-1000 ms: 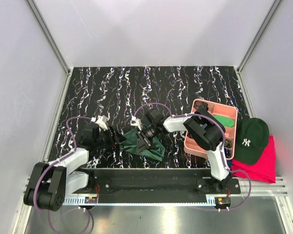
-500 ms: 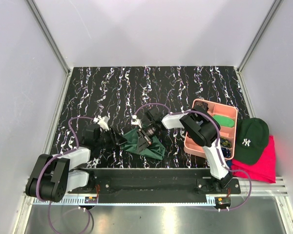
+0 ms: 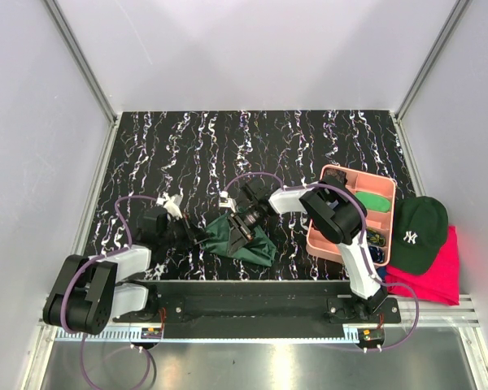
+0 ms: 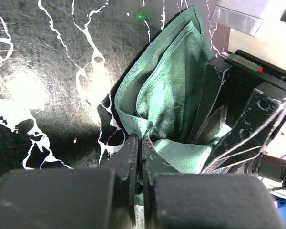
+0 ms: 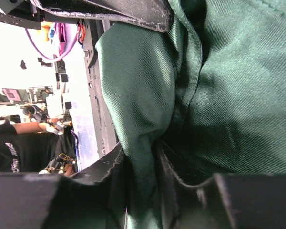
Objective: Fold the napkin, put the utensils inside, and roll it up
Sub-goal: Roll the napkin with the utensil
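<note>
From above, the napkin lies bunched on the counter near its front edge, between both arms; the left pincer meets its left edge, the right pincer presses on top; a pink tray, a dark cap and a red cloth sit to the right. Left wrist: jaws shut, tips at the napkin's folded hem; whether cloth is caught I cannot tell; the right pincer crowds the far side. Right wrist: jaws narrowly parted, gripping a ridge of napkin.
</note>
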{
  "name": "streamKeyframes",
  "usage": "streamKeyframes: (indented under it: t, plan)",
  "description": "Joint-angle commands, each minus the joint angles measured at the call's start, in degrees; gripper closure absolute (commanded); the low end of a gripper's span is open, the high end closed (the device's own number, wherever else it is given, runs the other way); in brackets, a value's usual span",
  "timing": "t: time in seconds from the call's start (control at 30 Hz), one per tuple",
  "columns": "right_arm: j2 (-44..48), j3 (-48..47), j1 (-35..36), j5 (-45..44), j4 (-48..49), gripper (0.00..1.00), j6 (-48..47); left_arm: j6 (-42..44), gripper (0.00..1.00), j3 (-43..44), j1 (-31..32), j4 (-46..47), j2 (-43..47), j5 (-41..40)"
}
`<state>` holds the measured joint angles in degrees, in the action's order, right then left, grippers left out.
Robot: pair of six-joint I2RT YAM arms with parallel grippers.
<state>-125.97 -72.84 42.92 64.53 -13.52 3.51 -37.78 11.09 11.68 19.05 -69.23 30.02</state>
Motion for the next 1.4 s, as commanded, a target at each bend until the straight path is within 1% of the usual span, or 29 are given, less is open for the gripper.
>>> streamKeyframes:
  t: [0.0, 0.03, 0.1, 0.13, 0.2, 0.4, 0.43, 0.47, 0.53, 0.57, 0.63, 0.67, 0.7, 0.77, 0.8, 0.87, 0.9, 0.93, 0.97, 1.0, 1.07, 1.2, 1.33, 1.37]
  plan:
    - [0.28, 0.15, -0.82, -11.27, -2.57, 0.56, -1.22, 0.43, 1.0, 0.95, 0.36, -0.67, -0.64, 0.13]
    - [0.98, 0.33, -0.82, -11.44, -2.57, 0.53, -1.22, 0.43, 1.0, 1.21, 0.36, -1.64, -0.82, -0.13]
    - [3.18, 0.5, -0.9, -12.58, -2.83, 0.44, -1.05, 0.43, 1.0, 1.91, 0.36, -2.78, -1.25, -1.01]
    - [3.97, 0.77, -0.9, -13.11, -2.83, 0.41, -0.96, 0.43, 1.0, 2.09, 0.36, -3.48, -1.34, -0.93]
    - [6.7, 1.12, -0.82, -15.3, -3.09, 0.37, -1.05, 0.43, 1.0, 2.7, 0.36, -4.19, -1.87, -1.19]
    - [13.64, 2.17, -0.82, -21.8, -3.45, 0.31, -1.92, 0.43, 1.0, 3.58, 0.36, -4.72, -3.72, -1.19]
    - [14.52, 2.78, -0.73, -22.86, -3.27, 0.27, -2.01, 0.34, 1.0, 3.76, 0.36, -4.72, -3.98, -1.19]
    - [16.62, 3.31, -0.55, -24.09, -2.83, 0.26, -2.36, 0.25, 1.0, 3.85, 0.36, -4.81, -4.42, -1.11]
    - [19.17, 5.85, -0.12, -28.31, -1.52, 0.23, -3.24, 0.16, 1.0, 4.11, 0.36, -5.07, -4.77, -1.02]
    - [22.4, 7.08, 0.58, -29.8, 0.84, 0.21, -5.16, 0.16, 1.0, 4.46, 0.36, -5.42, -5.03, -1.1]
    - [25.76, 11.3, 2.34, -36.56, 3.4, 0.15, -6.31, 0.25, 1.0, 5.08, 0.36, -6.91, -5.39, -1.19]
    - [29.08, 12.79, 3.39, -39.63, 6.37, 0.13, -7.8, 0.25, 1.0, 5.78, 0.36, -7.44, -5.56, -1.37]
    - [30.68, 15.85, 6.53, -46.36, 7.97, 0.12, -8.68, 0.25, 1.0, 6.04, 0.36, -8.06, -5.82, -1.46]
    - [34.02, 18.77, 10.59, -54.38, 12.61, 0.11, -12.01, 0.08, 1.0, 6.92, 0.36, -9.55, -6.26, -1.72]
    - [34.73, 20.96, 14.18, -61.21, 12.99, 0.1, -13.25, -0.01, 1.0, 7.19, 0.36, -10.08, -6.44, -1.72]
    - [35.53, 22.38, 17.71, -67.58, 17.54, 0.09, -15.88, -0.1, 1.0, 7.97, 0.36, -11.66, -7.05, -1.81]
    - [35.36, 23.09, 19.12, -72.13, 18.17, 0.09, -16.86, -0.1, 1.0, 8.24, 0.36, -12.1, -7.32, -2.07]
    - [35.01, 23.35, 22.44, -74.79, 19.05, 0.09, -17.82, -0.1, 1.0, 8.5, 0.36, -12.98, -7.67, -2.07]
    - [34.22, 23.7, 23.87, -77.08, 20.8, 0.09, -20.18, -0.1, 1.0, 8.86, 0.36, -13.33, -8.02, -2.16]
    - [33.61, 24.14, 25.53, -81.36, 21.77, 0.09, -21.6, -0.1, 1.0, 9.03, 0.36, -13.6, -8.29, -2.16]
    - [31.59, 24.23, 28.62, -83.86, 23.7, 0.1, -24.76, -0.19, 1.0, 9.3, 0.36, -14.04, -8.81, -2.07]
    - [27.46, 22.05, 29.68, -84.22, 23.45, 0.14, -26.53, -0.36, 1.0, 9.56, 0.36, -14.13, -9.52, -1.9]
    - [24.29, 20.63, 29.77, -82.99, 22.57, 0.23, -26.62, -0.36, 1.0, 9.65, 0.36, -14.39, -9.61, -1.63]
    - [23.67, 20.46, 29.77, -83.25, 22.31, 0.27, -26.54, -0.28, 1.0, 9.65, 0.45, -14.48, -9.52, -1.63]
